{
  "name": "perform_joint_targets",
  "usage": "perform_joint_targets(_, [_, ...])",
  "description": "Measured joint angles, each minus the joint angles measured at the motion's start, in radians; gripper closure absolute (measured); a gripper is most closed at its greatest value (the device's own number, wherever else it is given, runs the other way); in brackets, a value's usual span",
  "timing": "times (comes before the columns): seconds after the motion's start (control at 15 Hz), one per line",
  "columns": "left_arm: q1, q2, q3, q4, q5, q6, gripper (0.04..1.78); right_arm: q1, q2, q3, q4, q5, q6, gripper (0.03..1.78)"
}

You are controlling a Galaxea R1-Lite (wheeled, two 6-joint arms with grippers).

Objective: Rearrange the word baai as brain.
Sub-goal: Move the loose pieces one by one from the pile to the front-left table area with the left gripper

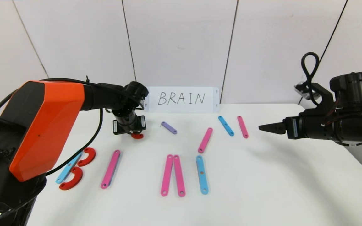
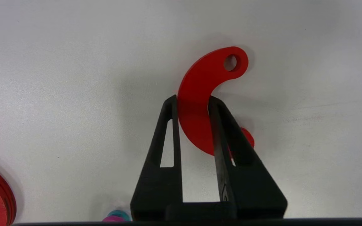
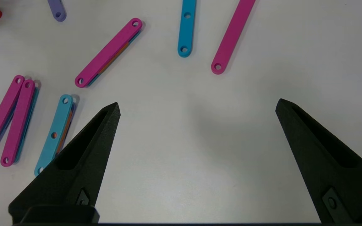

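Observation:
The letter pieces lie on the white table (image 1: 262,182). At the left a blue strip (image 1: 68,169) with two red C-curves (image 1: 88,156) forms a B. To its right lie a pink strip (image 1: 110,168), a pair of pink strips (image 1: 167,174) and a blue strip (image 1: 201,174). My left gripper (image 1: 134,133) points down at the back left and is shut on a third red C-curve (image 1: 137,136). In the left wrist view the curve (image 2: 200,91) sits between the fingertips of the left gripper (image 2: 193,100). My right gripper (image 1: 264,127) hovers open and empty at the right, also seen in its wrist view (image 3: 198,105).
Loose pieces lie farther back: a short lilac strip (image 1: 168,127), a slanted pink strip (image 1: 205,140), a blue strip (image 1: 225,125) and a pink strip (image 1: 242,126). A white card (image 1: 182,99) handwritten BRAIN leans on the wall. The table's right edge runs under the right arm.

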Motion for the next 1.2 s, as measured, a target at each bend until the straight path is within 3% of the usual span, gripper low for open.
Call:
perform_joint_targets(0.27, [0.0, -0.007, 0.0, 0.012, -0.011, 0.022, 1.53, 0.0, 0.0, 0.001, 0.0, 0.0, 0.0, 0.08])
perform_joint_targets(0.53, [0.003, -0.038, 0.0, 0.038, -0.089, 0.158, 1.53, 0.0, 0.0, 0.001, 0.001, 0.0, 0.0, 0.08])
perform_joint_targets(0.87, [0.011, -0.096, -0.003, 0.048, -0.186, 0.503, 1.53, -0.008, -0.004, 0.002, 0.001, 0.003, -0.001, 0.08])
perform_joint_targets(1.2, [0.054, -0.128, -0.009, 0.032, -0.303, 0.942, 1.53, -0.009, -0.021, 0.017, 0.001, 0.013, -0.001, 0.08])
